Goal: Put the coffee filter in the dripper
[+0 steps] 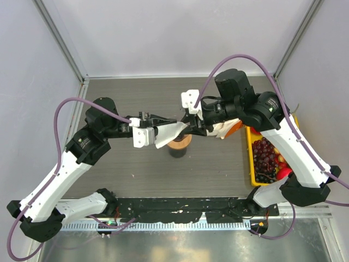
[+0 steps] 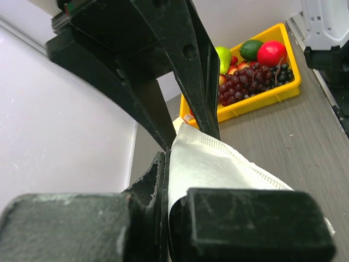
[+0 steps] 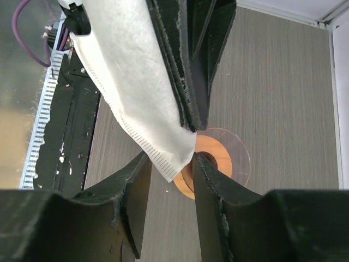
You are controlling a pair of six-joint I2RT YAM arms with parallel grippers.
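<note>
The coffee filter (image 1: 166,135), a thin white paper cone, hangs in the air just above and left of the dripper (image 1: 180,145). My left gripper (image 1: 159,126) is shut on the filter's upper part; the wrist view shows the paper (image 2: 218,164) pinched between my left gripper's (image 2: 170,215) jaws. My right gripper (image 1: 188,127) is open, and its jaws stand on either side of the filter's lower corner (image 3: 163,147) without pressing it. In the right wrist view my right gripper (image 3: 170,162) is above the dripper's tan wooden ring (image 3: 217,154), with its clear cone rim around it.
A yellow fruit tray (image 1: 252,164) with grapes and other fruit lies at the right, also visible in the left wrist view (image 2: 262,98). A white and orange object (image 1: 226,129) lies under the right arm. Black rails run along the near table edge (image 1: 180,207).
</note>
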